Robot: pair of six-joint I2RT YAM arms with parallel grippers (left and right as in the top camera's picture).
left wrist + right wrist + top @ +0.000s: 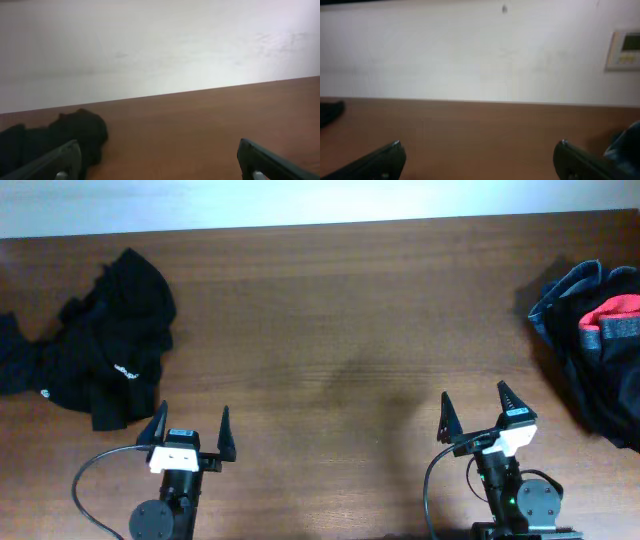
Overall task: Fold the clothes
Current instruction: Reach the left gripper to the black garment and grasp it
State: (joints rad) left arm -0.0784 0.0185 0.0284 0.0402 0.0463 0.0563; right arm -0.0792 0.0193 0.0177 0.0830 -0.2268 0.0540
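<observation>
Only overhead shows the whole brown tabletop (330, 310): crumpled black top (110, 340) with white logo marks at frame left, dark pile (590, 370) with red garment (615, 308) at right edge. Left wrist view catches just the black top lower left; right wrist view adds a wall panel (625, 50) upper right. Left arm (165, 510) and right arm (520, 500) sit at bottom edge, pointing up-frame. Left jaws and right jaws wide, holding nothing, apart from the clothes.

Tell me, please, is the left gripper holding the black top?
No, the left gripper stands open and empty, apart from the black top.
</observation>
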